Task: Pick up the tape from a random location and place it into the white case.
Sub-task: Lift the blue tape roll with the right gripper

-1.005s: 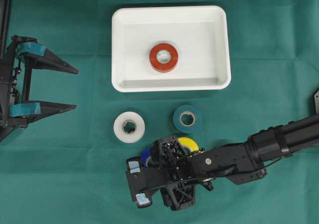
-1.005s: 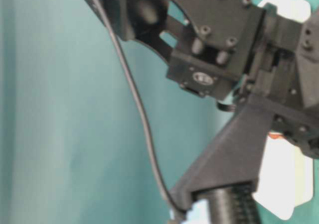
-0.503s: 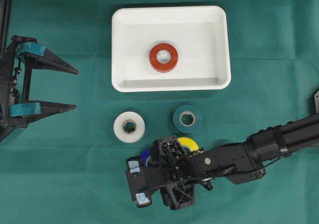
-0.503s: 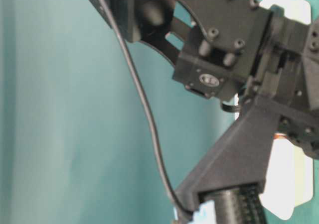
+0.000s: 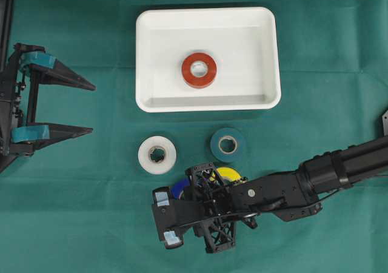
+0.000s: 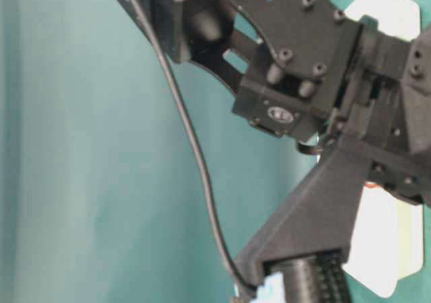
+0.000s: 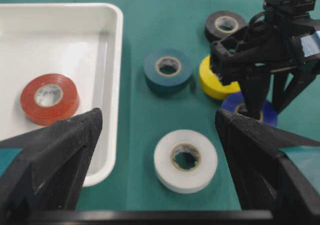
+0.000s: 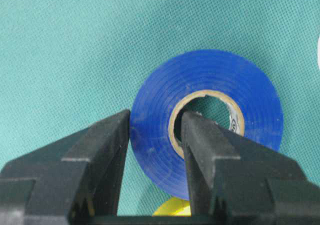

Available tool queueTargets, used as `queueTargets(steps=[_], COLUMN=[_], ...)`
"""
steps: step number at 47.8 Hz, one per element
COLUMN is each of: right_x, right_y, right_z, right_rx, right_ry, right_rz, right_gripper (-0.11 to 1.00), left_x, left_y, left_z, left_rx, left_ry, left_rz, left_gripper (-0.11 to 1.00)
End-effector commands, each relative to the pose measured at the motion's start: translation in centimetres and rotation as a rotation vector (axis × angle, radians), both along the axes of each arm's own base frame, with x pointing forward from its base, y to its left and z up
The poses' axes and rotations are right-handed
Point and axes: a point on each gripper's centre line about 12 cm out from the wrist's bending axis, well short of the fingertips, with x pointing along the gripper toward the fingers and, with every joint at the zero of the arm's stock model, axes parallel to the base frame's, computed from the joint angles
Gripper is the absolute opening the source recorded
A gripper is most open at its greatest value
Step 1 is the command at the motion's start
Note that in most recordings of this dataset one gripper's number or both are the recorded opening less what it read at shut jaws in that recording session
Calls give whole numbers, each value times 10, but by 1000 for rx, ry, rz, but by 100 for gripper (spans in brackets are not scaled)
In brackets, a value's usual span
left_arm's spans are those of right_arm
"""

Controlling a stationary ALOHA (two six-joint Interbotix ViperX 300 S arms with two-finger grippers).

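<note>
A blue tape roll [image 8: 240,80] lies flat on the green cloth. My right gripper [image 8: 156,122] points down and is shut on its wall, with one finger in the core and the other outside. From overhead only an edge of the blue roll [image 5: 177,190] shows under the right wrist. The white case [image 5: 140,60] sits at the back centre with a red tape roll [image 5: 199,70] inside. My left gripper [image 5: 92,108] hangs open and empty at the far left, apart from all rolls.
A white roll [image 5: 157,155] and a dark green roll [image 5: 228,144] lie in front of the case. A yellow roll [image 7: 212,82] touches the blue one, and a black roll [image 7: 226,25] lies beyond it. The right arm [image 6: 303,81] fills the table-level view.
The right jaws have closed from wide open onto the blue roll's wall. The left arm and the other rolls have not moved.
</note>
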Motion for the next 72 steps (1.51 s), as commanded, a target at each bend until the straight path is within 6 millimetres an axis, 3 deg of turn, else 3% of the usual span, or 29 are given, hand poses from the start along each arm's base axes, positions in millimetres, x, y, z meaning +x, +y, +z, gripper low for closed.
queueTargets(steps=[1, 13, 21, 44, 72], right_x=[3, 4, 3, -18, -56], right_y=[2, 2, 2, -6, -19], right_z=[12, 13, 27, 120, 211], right_rx=[9, 10, 11, 22, 35], right_ry=[-31, -34, -38, -93, -179], right_rz=[2, 2, 0, -5, -10], right_gripper=[35, 35, 35, 32, 32], left_x=[2, 2, 2, 2, 1], left_y=[-1, -1, -1, -1, -1], left_z=[5, 5, 3, 5, 4], left_rx=[-3, -3, -3, -3, -3], left_ry=[-12, -12, -8, -12, -6], left_rz=[-2, -2, -2, -2, -2], left_gripper=[96, 96, 96, 96, 96])
